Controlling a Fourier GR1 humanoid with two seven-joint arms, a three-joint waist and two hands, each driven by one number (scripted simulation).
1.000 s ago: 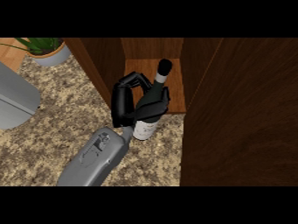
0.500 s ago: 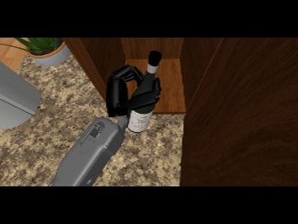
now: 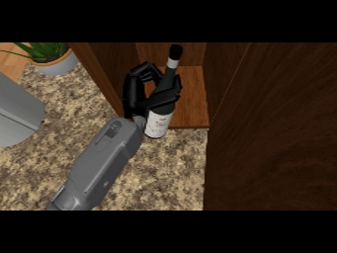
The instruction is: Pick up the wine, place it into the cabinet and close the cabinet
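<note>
A dark wine bottle (image 3: pixel 158 122) with a white label and a black cap is held almost upright at the front edge of the open cabinet's wooden shelf (image 3: pixel 192 101). Its neck points toward the cabinet's back. My left hand (image 3: pixel 137 94) is shut on the bottle's upper body, with fingers curled over its left side and the thumb across its right. Whether the bottle's base rests on the shelf cannot be told. The cabinet door (image 3: pixel 280 123) stands open at the right as a wide dark brown panel. My right hand does not show.
The cabinet's left wall (image 3: pixel 109 69) stands close beside my hand. A potted plant (image 3: pixel 51 58) sits at the back left on the speckled counter (image 3: pixel 163 173). A large grey rounded object (image 3: pixel 7 108) fills the left edge.
My left hand has carried the bottle farther toward the cabinet's back and stood it more upright. The forearm has followed it forward.
</note>
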